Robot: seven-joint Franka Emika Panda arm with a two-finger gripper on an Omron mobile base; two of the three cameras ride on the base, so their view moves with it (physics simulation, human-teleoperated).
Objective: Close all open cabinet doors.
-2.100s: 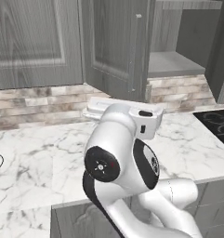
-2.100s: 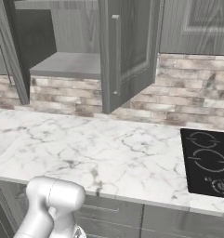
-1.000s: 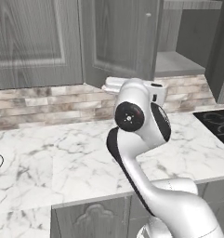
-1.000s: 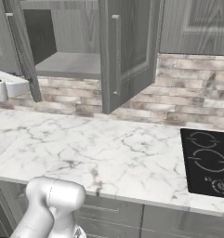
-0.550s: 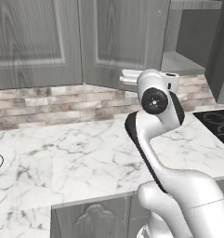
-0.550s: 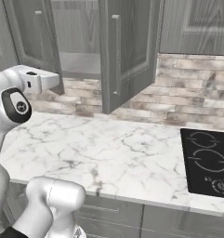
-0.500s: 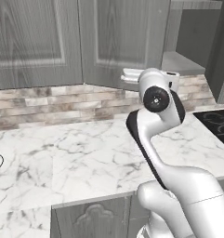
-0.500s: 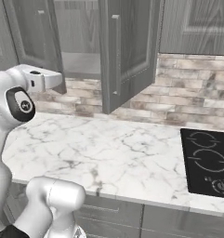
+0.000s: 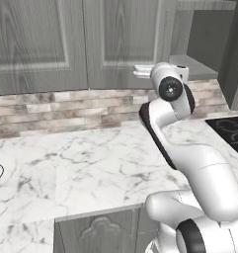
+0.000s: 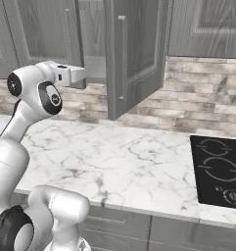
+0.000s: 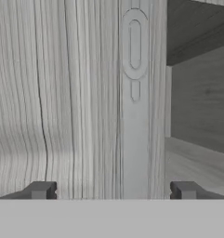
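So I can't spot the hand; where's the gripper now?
In the right base view the gripper sits upper left, beside the left cabinet door's bottom corner, left of the open door.

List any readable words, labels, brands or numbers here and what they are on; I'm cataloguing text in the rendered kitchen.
None can be read.
Cabinet doors: plain wood grain, no lettering.
Cooktop: ring and knob marks only, no words.
Robot arm: no brand or number.
Handle ahead of the fingers: an embossed oval, no text.
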